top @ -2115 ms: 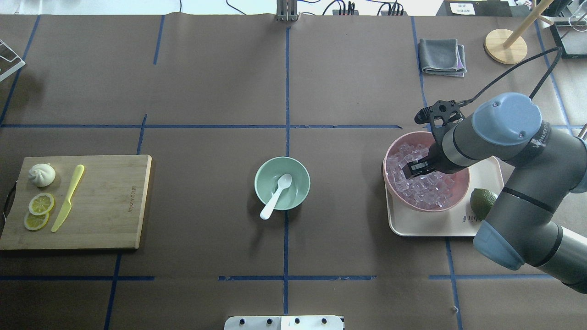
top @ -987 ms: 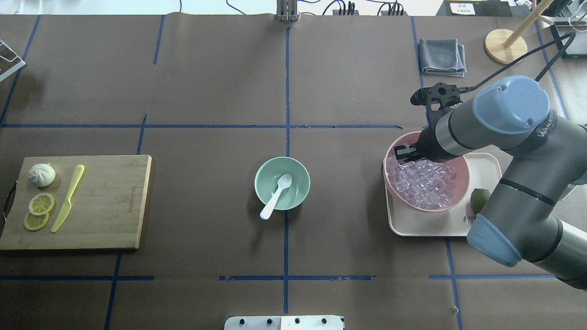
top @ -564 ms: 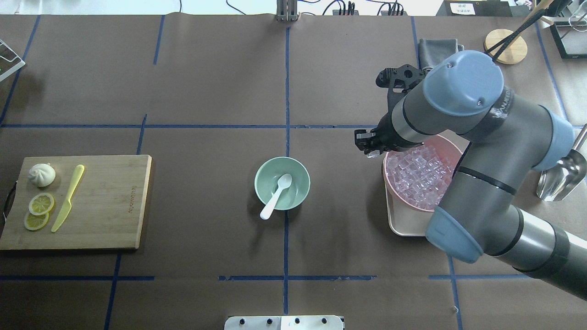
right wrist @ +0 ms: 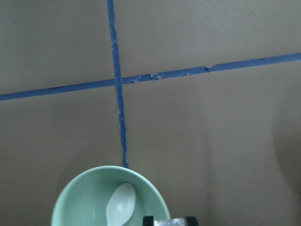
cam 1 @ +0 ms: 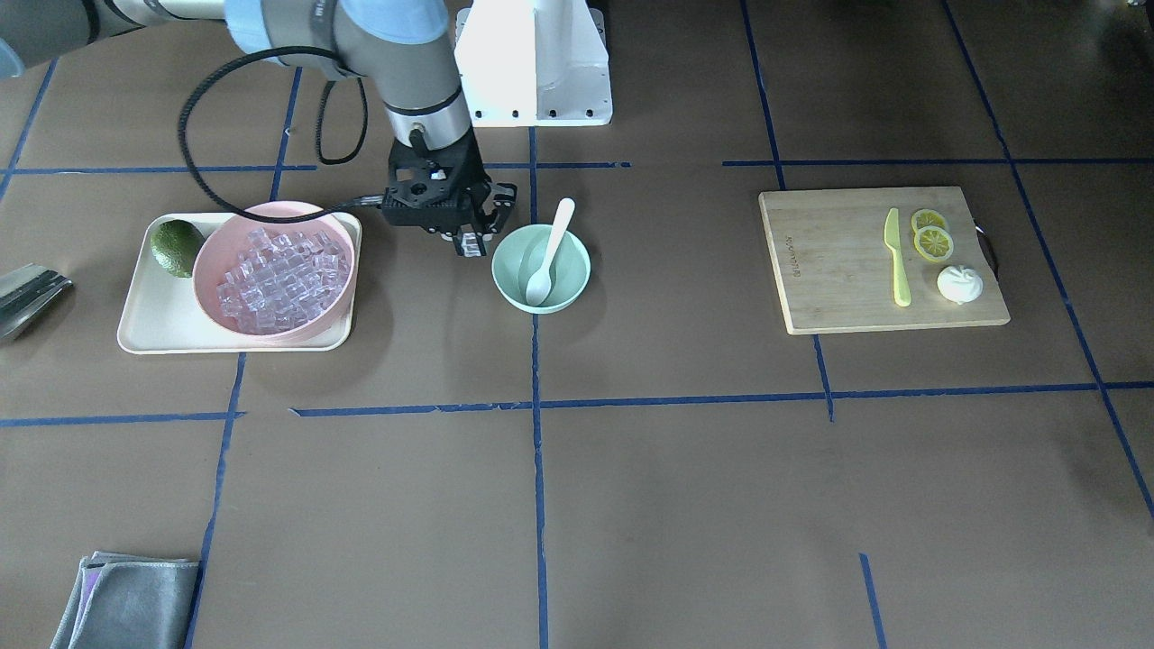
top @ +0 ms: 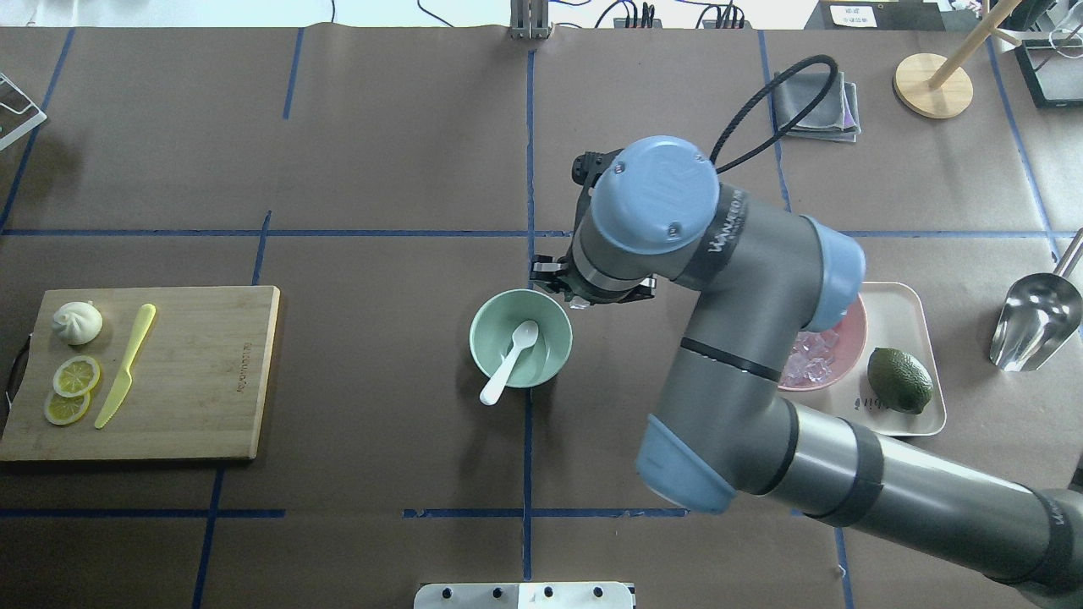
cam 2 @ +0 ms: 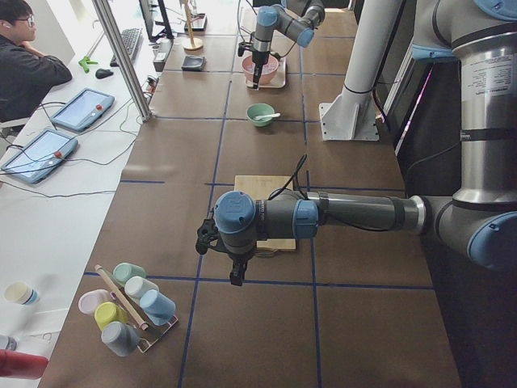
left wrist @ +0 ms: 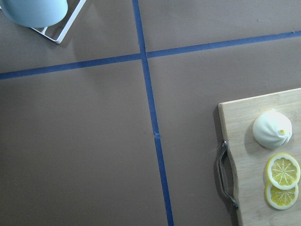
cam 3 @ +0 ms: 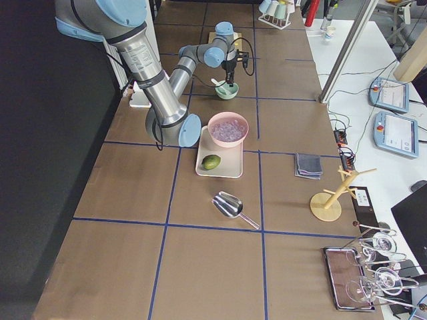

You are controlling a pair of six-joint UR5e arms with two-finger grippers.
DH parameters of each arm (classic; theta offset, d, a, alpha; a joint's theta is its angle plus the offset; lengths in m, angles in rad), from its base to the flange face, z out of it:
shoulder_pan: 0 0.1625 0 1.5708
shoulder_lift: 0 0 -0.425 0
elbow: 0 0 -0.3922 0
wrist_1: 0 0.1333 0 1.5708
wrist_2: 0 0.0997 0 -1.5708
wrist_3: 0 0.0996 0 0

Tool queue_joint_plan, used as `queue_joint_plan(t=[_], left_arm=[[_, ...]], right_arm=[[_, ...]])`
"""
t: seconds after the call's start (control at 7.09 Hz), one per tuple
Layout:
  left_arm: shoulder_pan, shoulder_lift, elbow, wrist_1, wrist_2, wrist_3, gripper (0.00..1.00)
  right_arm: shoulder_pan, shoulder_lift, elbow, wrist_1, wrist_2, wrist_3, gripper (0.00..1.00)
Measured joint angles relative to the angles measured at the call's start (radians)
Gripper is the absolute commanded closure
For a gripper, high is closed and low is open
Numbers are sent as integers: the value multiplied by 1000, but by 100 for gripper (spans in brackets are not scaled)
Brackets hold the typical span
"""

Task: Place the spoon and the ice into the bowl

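The mint-green bowl [top: 484,320] stands at the table's middle, with the white spoon [top: 508,364] lying in it, handle over the near rim. My right gripper [cam 1: 470,243] hangs just beside the bowl's right rim and is shut on a clear ice cube [right wrist: 169,222]. The right wrist view shows the bowl [right wrist: 77,202] and spoon [right wrist: 121,205] just left of the fingertips. The other ice cubes [cam 1: 270,270] fill the pink bowl [cam 1: 206,248]. My left gripper [cam 2: 235,277] hovers past the cutting board's left end. I cannot tell whether it is open or shut.
A wooden cutting board [top: 211,372] at the left holds a yellow knife [top: 127,364], lemon slices [top: 74,376] and a bun [top: 78,322]. A cream tray [top: 909,300] holds the pink bowl and an avocado [top: 899,380]. A metal scoop [top: 1036,321] and grey cloth [top: 825,106] lie at the right.
My right gripper has lifted out of the pink bowl and moved left with an ice cube, from the bowl's rim to beside the mint-green bowl. The spoon has not moved.
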Motion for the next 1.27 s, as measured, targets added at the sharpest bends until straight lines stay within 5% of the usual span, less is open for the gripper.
queue_joint_plan(t=[0.56,0.85,0.99,1.13,1.27], left_arm=[[-2,-2,0,1,-4,-1,0],[-3,-3,1,1,-4,-1,0],[-3,-3,2,2,-5,-1,0],[-3,-3,2,2,-6,-3,0],[-3,-3,1,3,-6,-6,0]], right_arm=[[-101,131,-209,6,-129,122,100],[-122,122,-233,7,-167,119,89],[-130,117,-236,7,-181,119,72],[-133,115,-236,8,-190,121,31],[-134,116,-237,8,-193,122,1]])
